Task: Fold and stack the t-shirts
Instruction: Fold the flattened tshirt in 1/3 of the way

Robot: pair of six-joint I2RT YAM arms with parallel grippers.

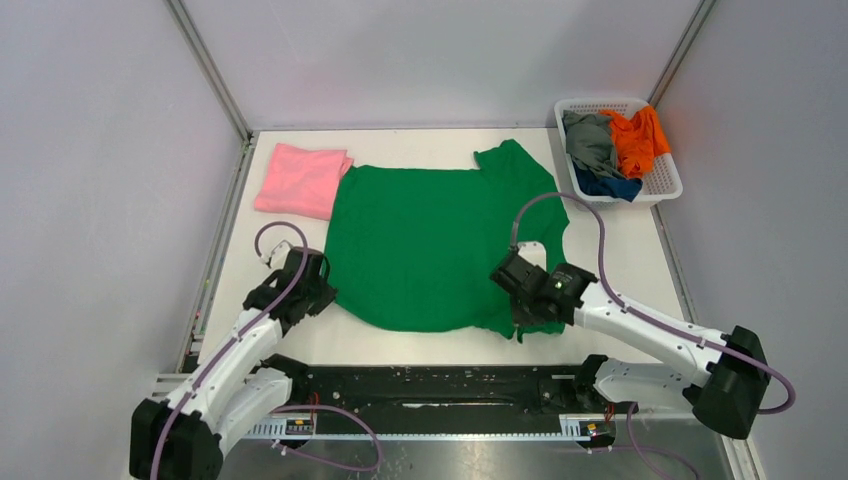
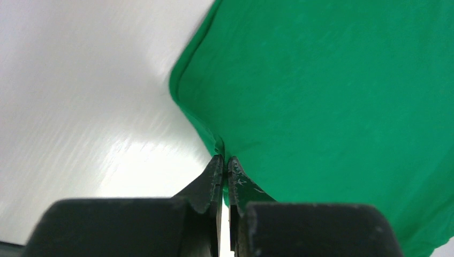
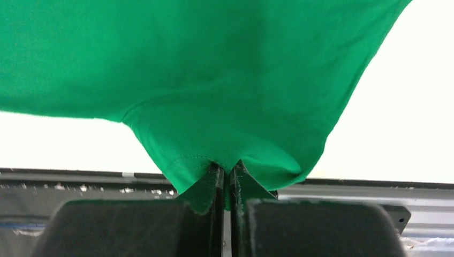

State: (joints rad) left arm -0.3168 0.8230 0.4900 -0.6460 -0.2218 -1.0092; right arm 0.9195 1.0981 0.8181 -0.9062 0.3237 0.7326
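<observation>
A bright green t-shirt (image 1: pixel 430 240) lies spread on the white table, a sleeve at the back right. My left gripper (image 1: pixel 318 288) is shut on its near left edge; in the left wrist view the cloth (image 2: pixel 321 91) is pinched between the fingertips (image 2: pixel 225 163). My right gripper (image 1: pixel 522 312) is shut on the near right corner; in the right wrist view the hem (image 3: pixel 214 80) is caught in the gripper (image 3: pixel 226 167) and lifted a little. A folded pink t-shirt (image 1: pixel 300 178) lies at the back left. Orange (image 1: pixel 638 138), grey (image 1: pixel 590 140) and dark blue (image 1: pixel 607 186) t-shirts sit in the basket.
The white slatted basket (image 1: pixel 664 183) stands at the back right corner. Grey walls and metal posts close in the table on three sides. The black rail (image 1: pixel 440 385) with the arm bases runs along the near edge.
</observation>
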